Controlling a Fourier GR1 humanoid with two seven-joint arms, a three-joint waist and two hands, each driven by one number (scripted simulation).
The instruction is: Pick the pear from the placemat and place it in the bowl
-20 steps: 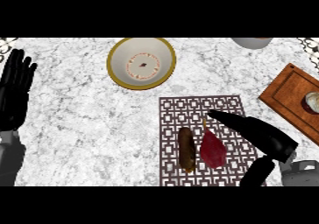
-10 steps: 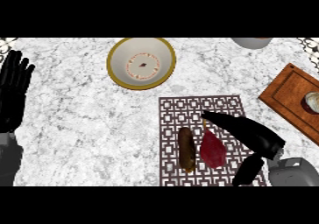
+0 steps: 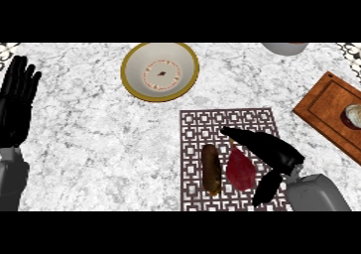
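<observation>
The patterned woven placemat (image 3: 212, 119) is lying at the marble counter's (image 3: 88, 139) near side, with the dark red pear (image 3: 240, 171) lying on it just right of a brown oblong item (image 3: 210, 168). The gold-rimmed white bowl (image 3: 176, 62) is sitting behind, leftward; a wooden board (image 3: 320, 109) is lying rightward.

A wooden board (image 3: 324, 115) lies at the right edge of the marble counter (image 3: 88, 139), a small round jar (image 3: 357, 115) resting on it, a grey dish (image 3: 284, 47) beyond the board's upper left, and a long brown food item (image 3: 210, 169) well to its lower left.
</observation>
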